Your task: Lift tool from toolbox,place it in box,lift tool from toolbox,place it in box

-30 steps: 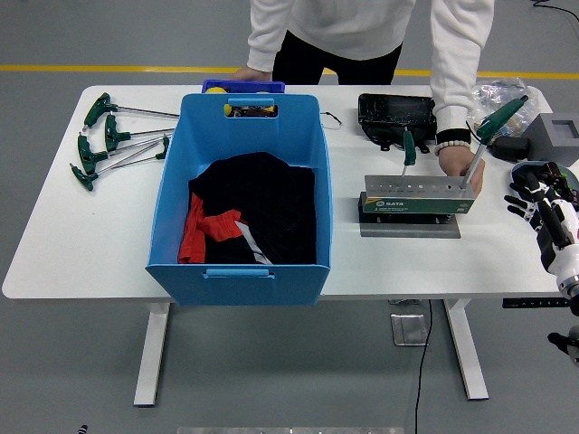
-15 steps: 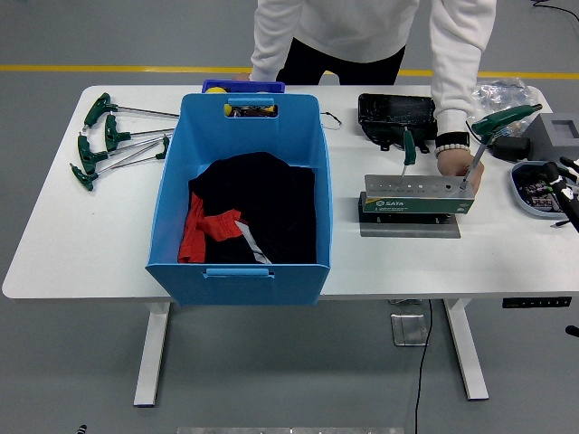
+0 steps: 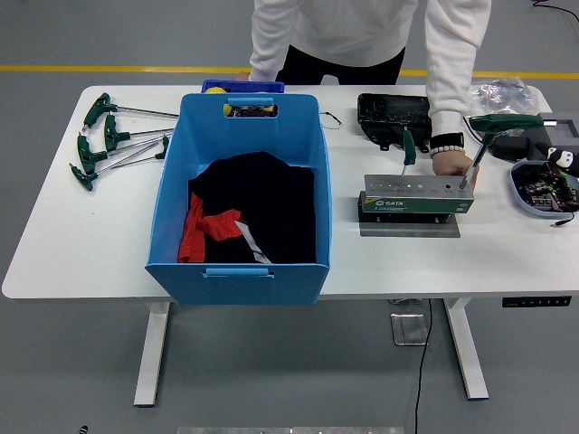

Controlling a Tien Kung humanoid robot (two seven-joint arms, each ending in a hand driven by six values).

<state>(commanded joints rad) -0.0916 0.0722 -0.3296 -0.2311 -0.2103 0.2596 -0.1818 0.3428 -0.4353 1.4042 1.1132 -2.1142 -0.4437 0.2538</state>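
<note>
Only a sliver of the right hand [image 3: 563,155] shows at the right edge, so whether its fingers are wide or curled cannot be told; the left hand is out of sight. A big blue box [image 3: 241,262] on the white bench [image 3: 81,244] holds black and red cloth [image 3: 249,212]. Right of it, a grey tool stand [image 3: 418,197] carries two green-handled wrenches [image 3: 409,146]. A person's hand [image 3: 450,163] rests behind the stand. More wrenches [image 3: 113,137] lie at far left.
</note>
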